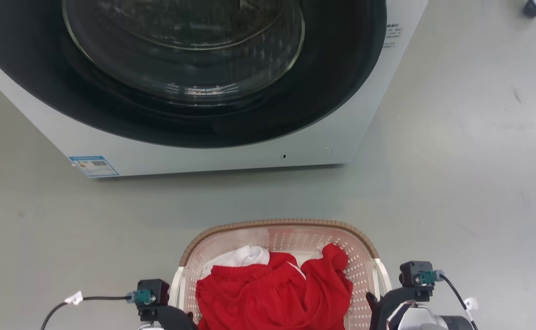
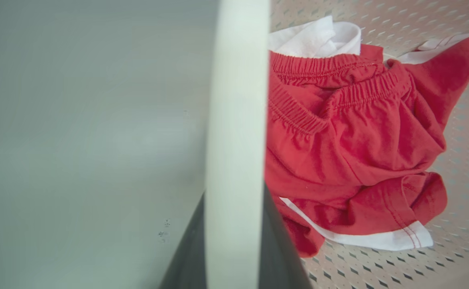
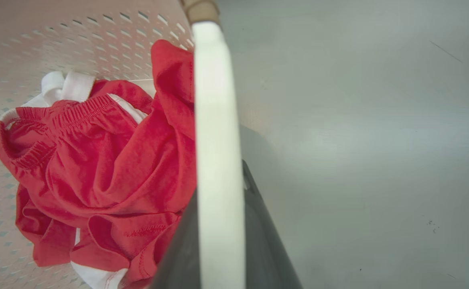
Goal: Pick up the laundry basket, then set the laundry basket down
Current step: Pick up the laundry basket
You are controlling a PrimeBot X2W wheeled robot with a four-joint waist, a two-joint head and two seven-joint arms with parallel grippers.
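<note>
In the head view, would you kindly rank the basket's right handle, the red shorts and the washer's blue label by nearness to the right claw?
From the right claw:
1. right handle of the laundry basket, just beside it
2. red shorts, leftward inside the basket
3. blue label, far left on the washing machine

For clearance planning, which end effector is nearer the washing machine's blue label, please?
Left. Left end effector: on the laundry basket handle nearer the blue label. Right end effector: opposite handle.
</note>
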